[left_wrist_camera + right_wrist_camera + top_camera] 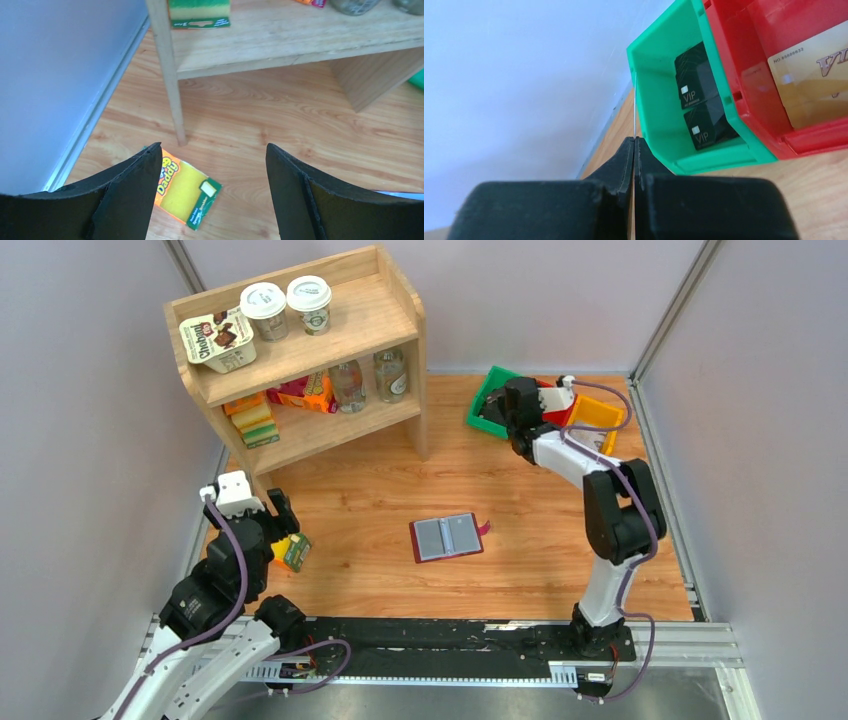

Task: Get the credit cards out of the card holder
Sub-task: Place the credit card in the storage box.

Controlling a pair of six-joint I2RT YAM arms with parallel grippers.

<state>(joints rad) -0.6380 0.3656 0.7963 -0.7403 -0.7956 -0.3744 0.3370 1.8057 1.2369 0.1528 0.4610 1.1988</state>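
The maroon card holder lies open on the wooden table, grey sleeves up, snap tab to the right. My right gripper is far from it, over the green bin, shut on a thin credit card seen edge-on. Two black VIP cards lie in the green bin. A gold card lies in the red bin. My left gripper is open and empty at the left, above a sponge packet.
A wooden shelf with cups, bottles and sponges stands at the back left; its leg is just ahead of the left gripper. Green, red and yellow bins stand at the back right by the wall.
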